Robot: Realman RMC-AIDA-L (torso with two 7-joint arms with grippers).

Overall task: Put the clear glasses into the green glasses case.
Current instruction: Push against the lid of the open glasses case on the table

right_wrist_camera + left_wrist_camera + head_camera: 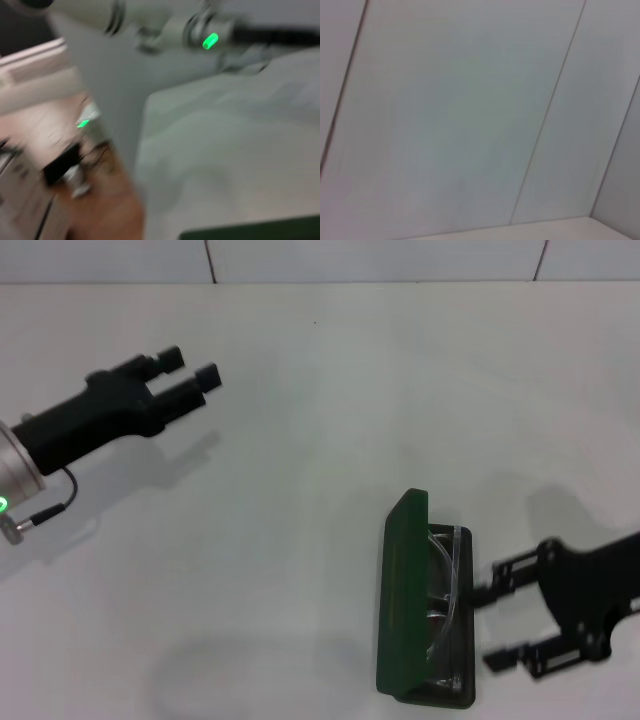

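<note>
While my right hand (492,628) hovered with fingers spread wide at three o'clock of the green glasses case (405,606), the clear glasses (452,585) lay inside its open shell, lid standing upright along the nine o'clock edge, on the white desk (300,440). My left hand (190,370) hung well apart at ten o'clock, fingers widely parted, holding nothing.

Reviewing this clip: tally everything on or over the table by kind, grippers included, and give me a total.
Glasses cases: 1, the green glasses case, lid up.
Eyeglasses: 1, the clear glasses, lying in the case.
Grippers: 2, the left gripper far off, the right gripper open beside the case.
Total: 4
</note>
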